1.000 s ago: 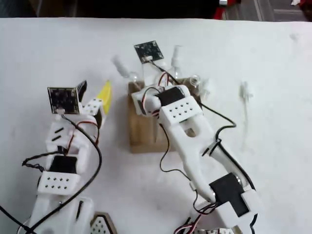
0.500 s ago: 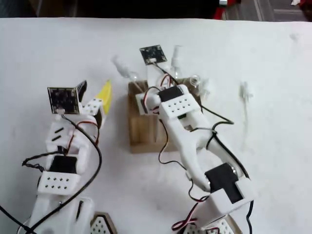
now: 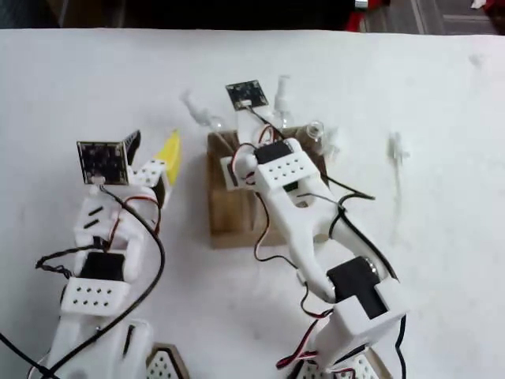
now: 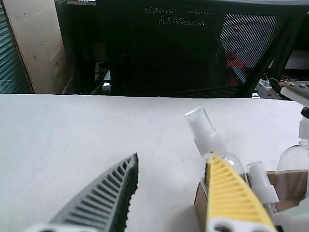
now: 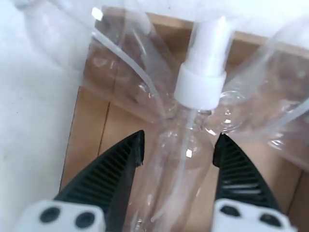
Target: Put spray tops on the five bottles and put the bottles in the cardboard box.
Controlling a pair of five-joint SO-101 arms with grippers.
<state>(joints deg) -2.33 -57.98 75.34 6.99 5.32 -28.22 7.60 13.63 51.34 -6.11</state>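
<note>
Cardboard box (image 3: 229, 209) sits mid-surface (image 3: 442, 237). Right arm (image 3: 288, 170) extends over it, covering its far end. Three bottles project beyond the far edge: left bottle (image 3: 197, 110), middle bottle (image 3: 282, 93), right bottle (image 3: 319, 134). A loose spray top (image 3: 398, 148) lies to the right, apart from the box. Left hand (image 3: 152, 146), fingers spread, is left of the box.

From above, my right arm (image 3: 304, 213) lay across the cardboard box (image 3: 225, 213) and covered most of its right half. It also hid the bodies of the bottles (image 3: 316, 131) there, and the necks poking past the far wall were blurred, but I could count about three. A small white piece (image 3: 398, 148) farther right on the table (image 3: 95, 79) was too small to name.

In my left wrist view, the yellow finger (image 4: 229, 193) of my left gripper (image 4: 174, 158) hid the lower body of a leaning bottle (image 4: 205, 133), and the box ran off the picture's edge.

In my right wrist view, the capped bottle (image 5: 186, 159) at my right gripper (image 5: 177, 145) was cut off partway down its body. I couldn't tell whether that gripper pressed it.
</note>
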